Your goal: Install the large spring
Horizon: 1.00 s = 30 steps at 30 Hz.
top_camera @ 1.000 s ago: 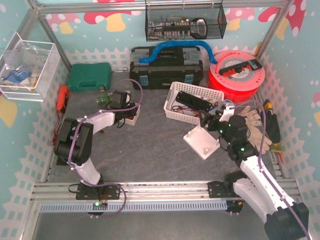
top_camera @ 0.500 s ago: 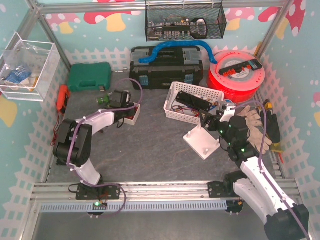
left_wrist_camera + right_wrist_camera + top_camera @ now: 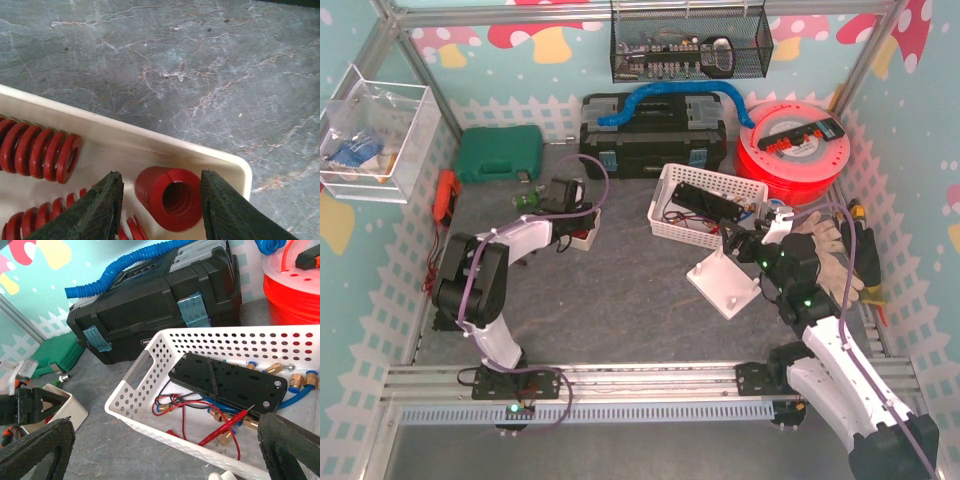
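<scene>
In the left wrist view a short, wide red spring (image 3: 169, 197) lies in the corner of a small white tray (image 3: 150, 145), its open end facing the camera. My left gripper (image 3: 159, 210) is open, with one finger on each side of this spring and a gap only at the left side. Another, longer red spring (image 3: 42, 152) lies in the tray to the left. From above, the left gripper (image 3: 572, 215) hangs over the tray (image 3: 586, 238). My right gripper (image 3: 738, 243) is open and empty beside the white mounting plate (image 3: 724, 284).
A white perforated basket (image 3: 150, 405) holds a black plate, red probe leads and brass fittings. A black toolbox (image 3: 652, 135) with a blue hose, a green case (image 3: 499, 153), a red filament spool (image 3: 794, 150) and work gloves (image 3: 830, 245) ring the work area.
My left gripper has shifted slightly toward the tray. My right gripper has barely moved. Nothing has been picked up.
</scene>
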Available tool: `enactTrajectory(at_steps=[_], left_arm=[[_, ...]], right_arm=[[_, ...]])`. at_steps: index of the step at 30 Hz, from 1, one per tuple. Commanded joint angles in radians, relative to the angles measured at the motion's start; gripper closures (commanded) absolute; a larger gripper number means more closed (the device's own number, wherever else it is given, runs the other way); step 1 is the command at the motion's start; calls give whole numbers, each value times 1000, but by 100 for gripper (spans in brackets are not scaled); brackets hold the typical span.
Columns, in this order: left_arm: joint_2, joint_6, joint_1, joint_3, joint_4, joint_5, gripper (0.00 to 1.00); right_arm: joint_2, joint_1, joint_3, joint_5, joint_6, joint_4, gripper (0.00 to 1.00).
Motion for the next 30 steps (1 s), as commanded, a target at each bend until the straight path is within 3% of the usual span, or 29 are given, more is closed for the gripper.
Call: enactTrajectory(at_steps=[1, 15, 23, 30], left_arm=[[48, 21, -3, 21, 6, 39, 54], [59, -4, -1, 20, -71, -173, 57], [-9, -1, -4, 22, -81, -163, 61], [-7, 4, -11, 55, -78, -37, 63]], right_arm=[[-17, 6, -7, 15, -19, 8, 1], [-22, 6, -10, 28, -19, 7, 1], [-19, 6, -10, 30, -19, 9, 1], [-15, 6, -10, 29, -19, 9, 1]])
